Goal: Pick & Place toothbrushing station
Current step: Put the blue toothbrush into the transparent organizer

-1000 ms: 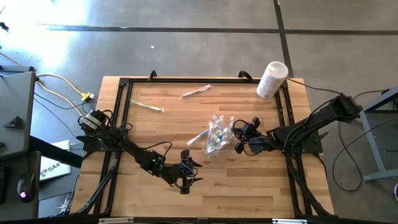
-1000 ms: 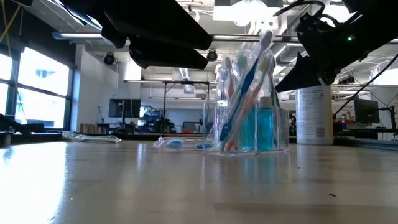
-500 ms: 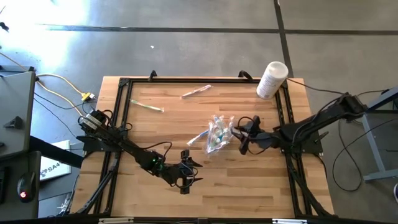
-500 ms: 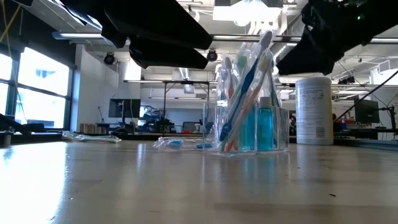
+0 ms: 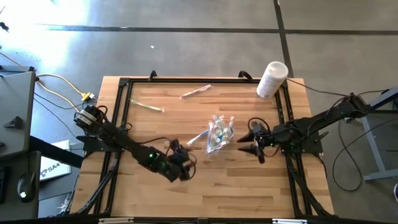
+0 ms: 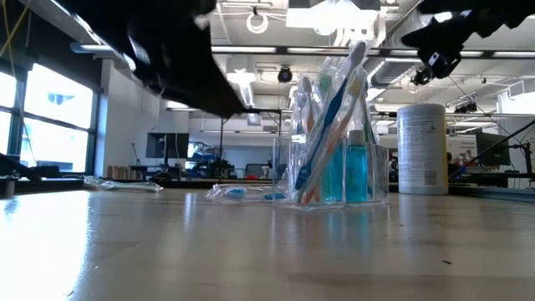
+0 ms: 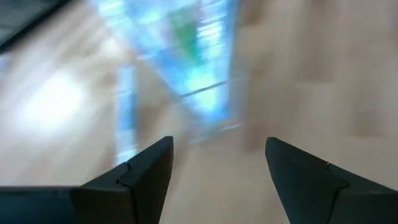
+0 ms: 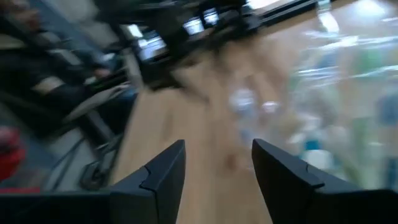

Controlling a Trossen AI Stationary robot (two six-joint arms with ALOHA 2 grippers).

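**A:** so where are we with the toothbrushing station? From above, the clear holder (image 5: 219,134) sits mid-table, and the level view shows toothbrushes (image 6: 334,125) standing tilted in it with teal tubes (image 6: 358,171) at the bottom. A wrapped brush (image 5: 198,138) lies just beside it on the left arm's side, and two more loose ones, a pale one (image 5: 196,91) and a greenish one (image 5: 147,107), lie well apart toward the far edge.

**B:** we'd call it between picks. The right gripper (image 5: 255,148) hangs just beside the holder with fingers spread and nothing in them. The left gripper (image 5: 180,163) is over the middle of the table, pointed at the holder, fingers (image 7: 146,171) apart and empty as well.

**A:** so next move?

**B:** our guess: the left arm goes for that wrapped brush since it's nearest. It lies flat, so we'd want to come in low, straddle it across the narrow side and close gently. The crinkly wrap could slip, and the holder is close enough to bump.

**A:** and the white canister (image 5: 271,79) at the far corner?

**B:** out of the way, we'd ignore it.
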